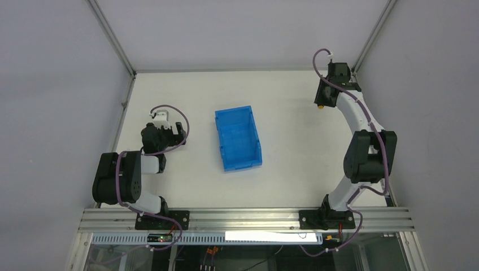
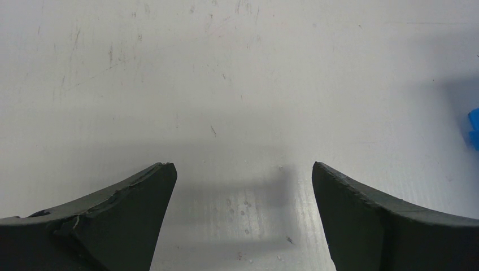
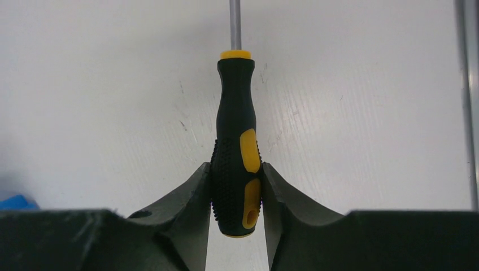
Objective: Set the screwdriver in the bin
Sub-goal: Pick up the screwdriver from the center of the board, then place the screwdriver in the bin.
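Observation:
The screwdriver (image 3: 233,113) has a black handle with yellow inlays and a thin metal shaft that runs out of the top of the right wrist view. My right gripper (image 3: 236,176) is shut on the lower part of its handle. In the top view this gripper (image 1: 324,97) is at the far right of the table, with the yellow handle end (image 1: 320,105) showing below it. The blue bin (image 1: 257,148) stands open and empty at the table's middle, well to the left of it. My left gripper (image 2: 242,169) is open and empty over bare table, left of the bin (image 2: 473,127).
A metal frame post (image 3: 466,101) runs close to the right of the held screwdriver. Grey walls enclose the table on the left, back and right. The left arm (image 1: 161,135) is folded near the table's left side. A corner of the bin (image 3: 17,201) shows in the right wrist view.

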Robot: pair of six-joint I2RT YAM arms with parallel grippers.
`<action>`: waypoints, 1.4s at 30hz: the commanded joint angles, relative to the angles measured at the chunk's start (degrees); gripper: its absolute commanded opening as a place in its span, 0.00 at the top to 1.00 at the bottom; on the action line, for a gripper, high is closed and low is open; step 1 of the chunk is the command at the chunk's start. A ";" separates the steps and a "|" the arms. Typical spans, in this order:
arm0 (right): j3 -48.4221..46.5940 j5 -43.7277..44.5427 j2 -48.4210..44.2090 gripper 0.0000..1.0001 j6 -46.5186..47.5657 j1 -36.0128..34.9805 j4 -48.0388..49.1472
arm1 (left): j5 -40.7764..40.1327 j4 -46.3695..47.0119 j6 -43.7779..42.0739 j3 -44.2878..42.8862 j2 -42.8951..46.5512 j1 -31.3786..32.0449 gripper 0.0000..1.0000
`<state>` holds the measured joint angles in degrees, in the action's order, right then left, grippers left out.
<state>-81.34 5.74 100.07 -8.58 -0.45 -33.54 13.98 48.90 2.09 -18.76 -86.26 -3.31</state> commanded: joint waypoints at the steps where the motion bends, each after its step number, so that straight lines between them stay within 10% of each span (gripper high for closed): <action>1: -5.05 -1.08 -7.40 1.00 1.44 0.28 -2.83 | -0.09 1.63 -0.68 -1.09 -0.20 0.59 0.01; 21: -19.04 -4.73 -20.95 1.00 0.98 -3.73 -14.45 | -0.09 1.63 -0.67 -1.10 -0.22 0.58 0.01; 42: -22.09 1.27 -19.78 1.00 -3.32 -36.82 -13.32 | -0.07 1.63 -0.68 -1.10 -0.23 0.59 0.01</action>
<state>-100.42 4.08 80.23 -10.28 -32.49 -50.68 13.98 48.90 2.07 -18.76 -86.26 -3.31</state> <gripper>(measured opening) 0.361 0.992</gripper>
